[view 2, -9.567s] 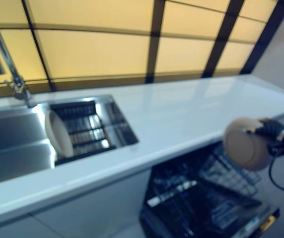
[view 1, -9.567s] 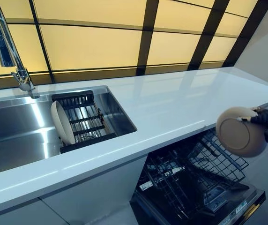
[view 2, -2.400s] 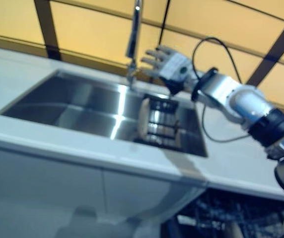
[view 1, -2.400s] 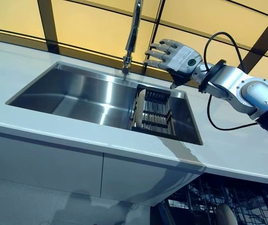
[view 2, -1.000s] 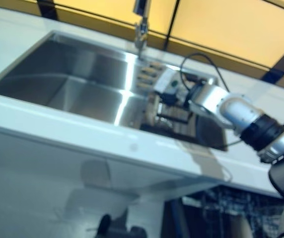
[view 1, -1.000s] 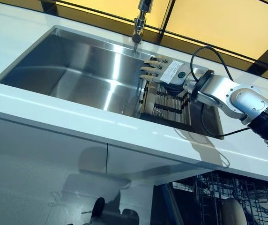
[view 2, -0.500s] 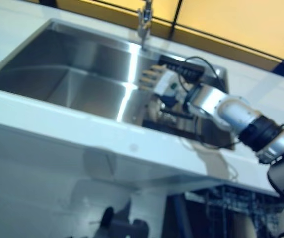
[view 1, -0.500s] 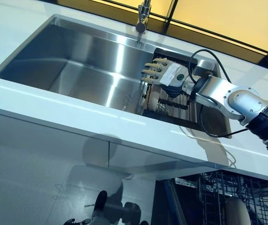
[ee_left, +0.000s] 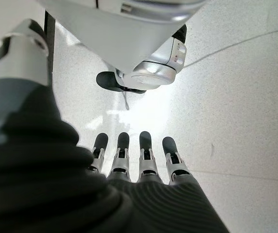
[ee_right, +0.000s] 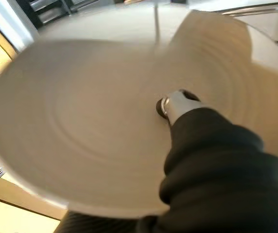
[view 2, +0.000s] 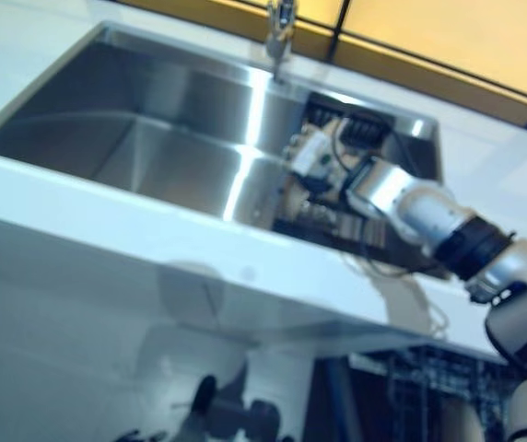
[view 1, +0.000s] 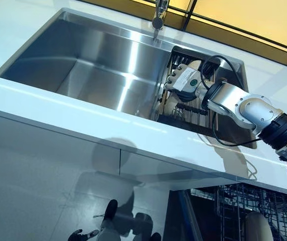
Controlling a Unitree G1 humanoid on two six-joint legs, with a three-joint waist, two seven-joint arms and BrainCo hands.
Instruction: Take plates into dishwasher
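Right hand [view 1: 182, 82] reaches down into the sink [view 1: 83, 65], upper centre of the eye views, at the dish rack [view 1: 196, 108] in the sink's right end. Its fingers lie over the upper rim of the beige plate [view 1: 169, 103] standing on edge at the rack's left side. In the right wrist view the plate [ee_right: 90, 121] fills nearly the whole frame, thumb tip [ee_right: 170, 106] against its face; whether the fingers are clamped round the rim, cannot tell. A white sticker with a green dot sits on the back of the hand, no text readable.

Faucet [view 1: 158, 14] stands at the sink's rear edge, just beside the rack. White desk [view 1: 58, 108] frames the sink; its front edge runs across the middle of the frame. The rest of the basin left of the rack is bare steel.

Dishwasher rack [view 1: 244, 216] shows lower right, below the desk edge, with another beige plate [view 1: 259, 227] in it.

Left hand [ee_left: 139, 160] shows in its wrist view and at the bottom edge of the left eye view, fingers straight, holding nothing, above pale floor [ee_left: 246, 97].
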